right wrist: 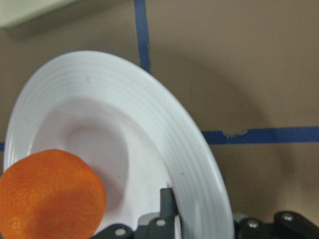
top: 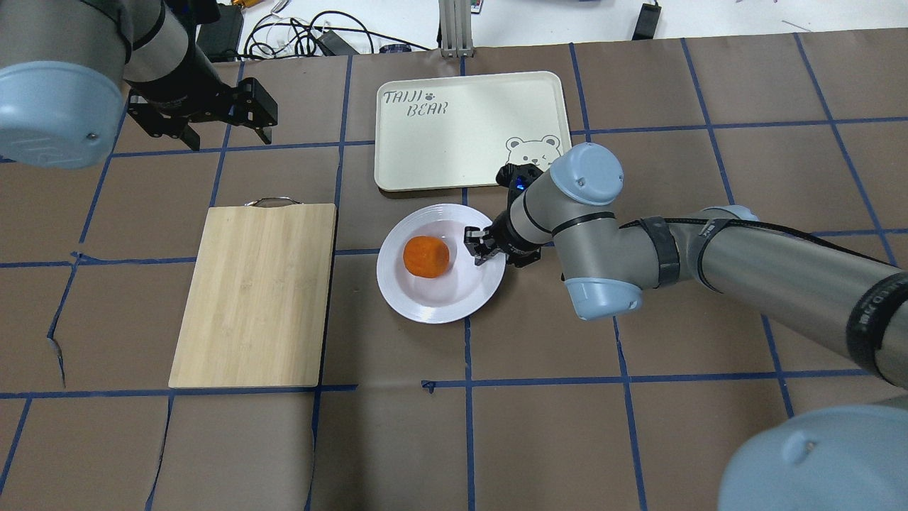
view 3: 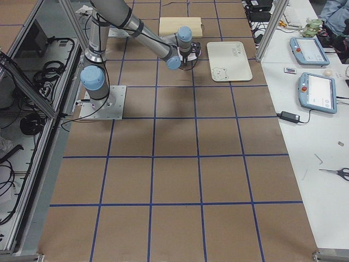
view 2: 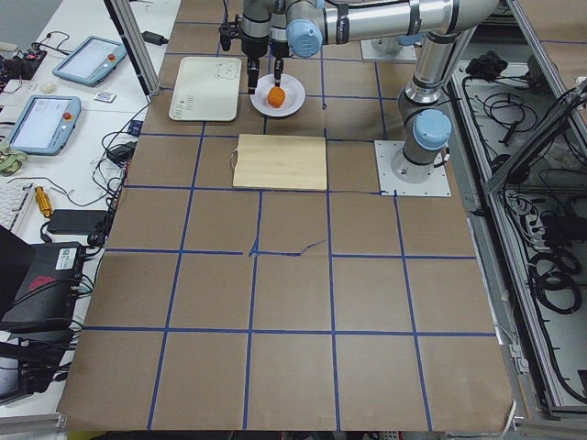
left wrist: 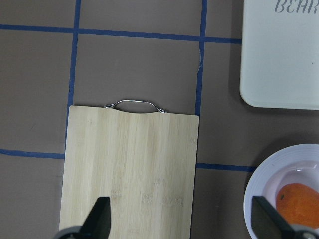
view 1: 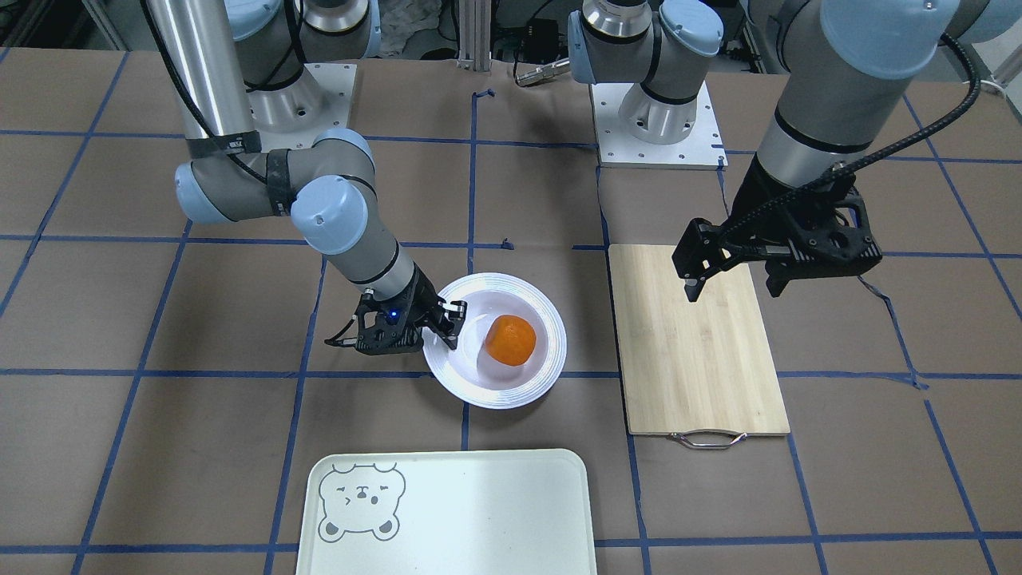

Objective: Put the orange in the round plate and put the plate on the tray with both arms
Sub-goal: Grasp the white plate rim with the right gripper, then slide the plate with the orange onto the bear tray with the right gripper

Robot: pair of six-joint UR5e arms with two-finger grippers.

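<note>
The orange (view 1: 510, 340) (top: 426, 256) lies in the sunken centre of the round plate (view 1: 533, 382) (top: 425, 305), which rests on the brown table between the tray (view 1: 479, 511) (top: 454, 128) and the robot. My right gripper (view 1: 447, 323) (top: 485, 248) reaches in low from the plate's right side. In the right wrist view its jaws straddle the rim of the plate (right wrist: 164, 134), one inside and one outside, shut on it, with the orange (right wrist: 50, 194) close by. My left gripper (view 1: 733, 287) (top: 228, 142) (left wrist: 182, 219) hangs open and empty, high over the cutting board.
A bamboo cutting board (view 1: 699, 343) (top: 255, 291) (left wrist: 129, 169) with a metal handle lies to the plate's left in the overhead view. The tray's near edge sits a short gap beyond the plate. Blue tape lines grid the brown tabletop.
</note>
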